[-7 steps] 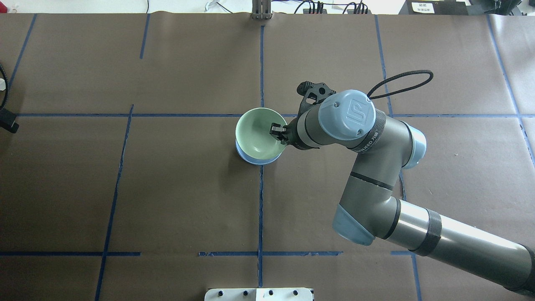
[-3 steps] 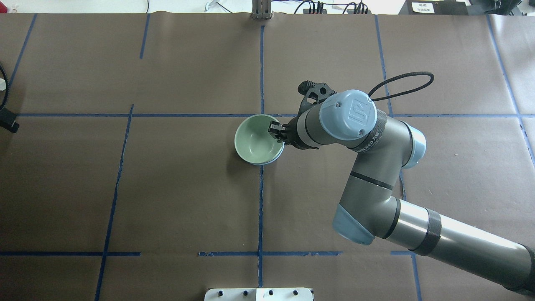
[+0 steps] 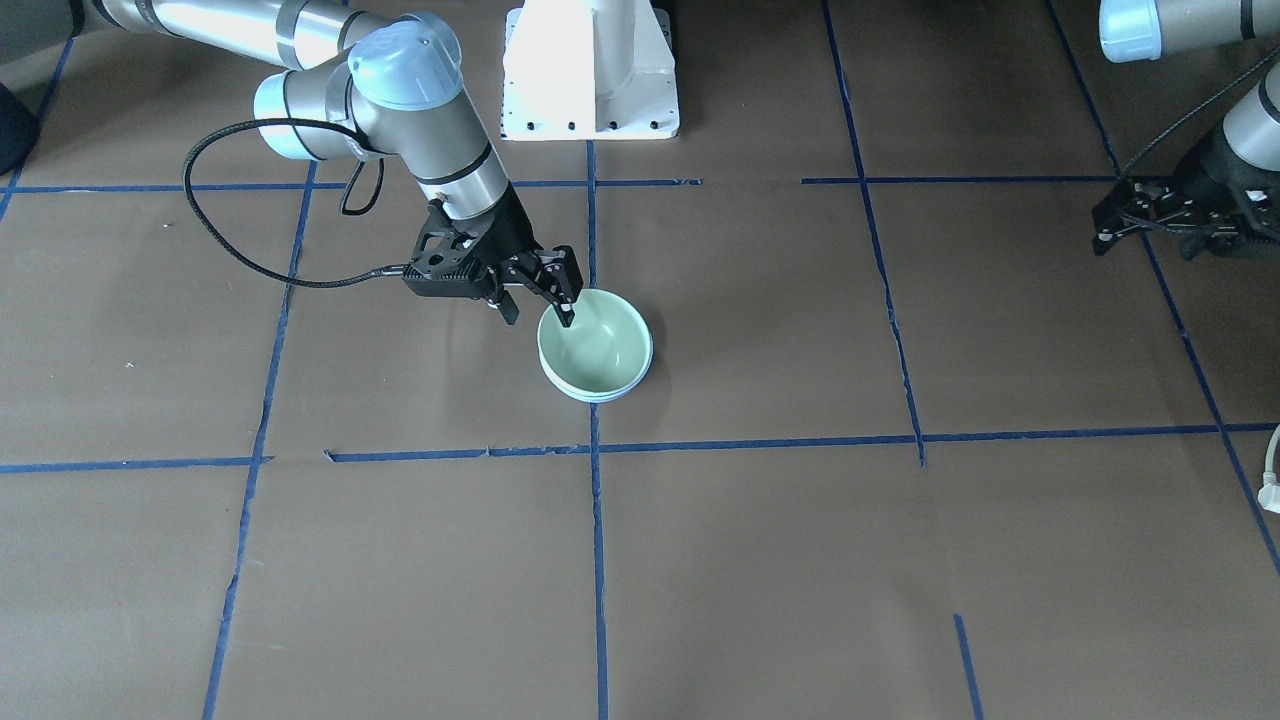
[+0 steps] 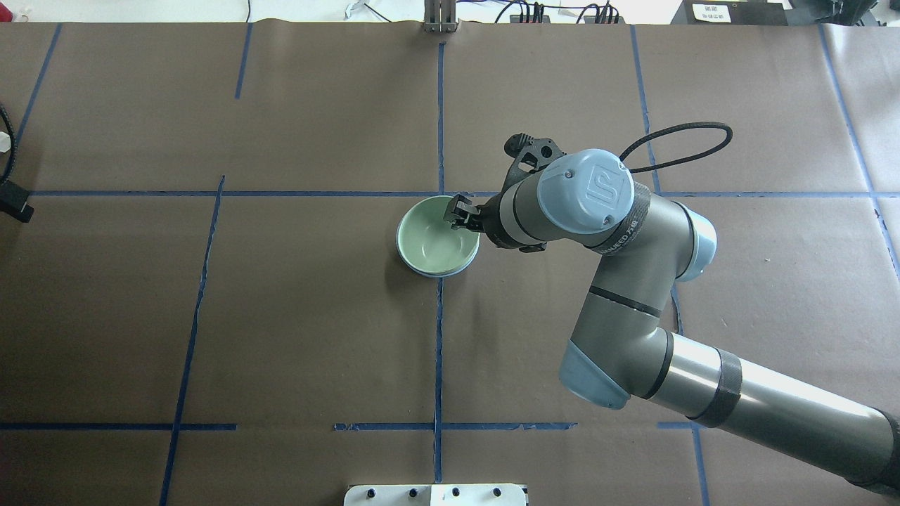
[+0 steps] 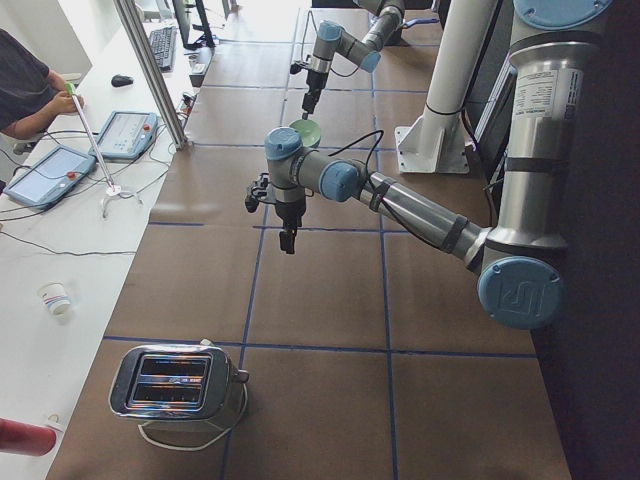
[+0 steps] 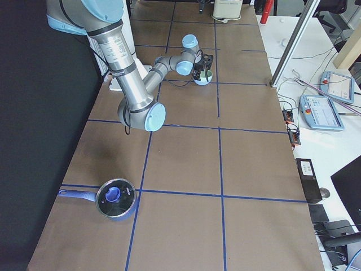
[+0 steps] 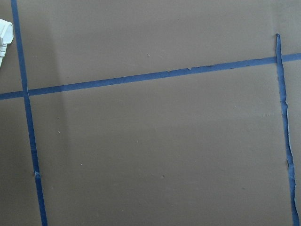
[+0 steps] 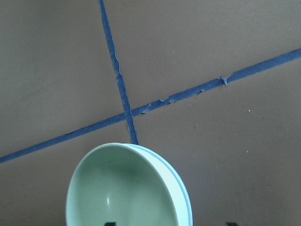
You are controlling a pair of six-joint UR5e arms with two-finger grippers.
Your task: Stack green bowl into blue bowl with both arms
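The pale green bowl (image 3: 597, 345) sits nested inside the blue bowl (image 3: 595, 396) at the table's middle; only a thin blue rim (image 4: 450, 273) shows under the green bowl (image 4: 434, 242). My right gripper (image 3: 540, 318) is open and straddles the bowls' rim on the robot's right side. One finger is inside the green bowl and one is outside. In the right wrist view the green bowl (image 8: 127, 193) fills the bottom, with the blue rim (image 8: 188, 207) beside it. My left gripper (image 3: 1105, 228) hovers open and empty far off over bare table, and shows at the overhead view's left edge (image 4: 14, 207).
The white pedestal base (image 3: 590, 65) stands at the robot's side of the table. A toaster (image 5: 180, 385) sits at the table's left end and a lidded blue pot (image 6: 115, 199) at its right end. A white plug (image 7: 3, 35) lies near the left gripper.
The green bowl has come down from above the blue bowl and now sits fully inside it. The right gripper has opened. The left arm has not moved.
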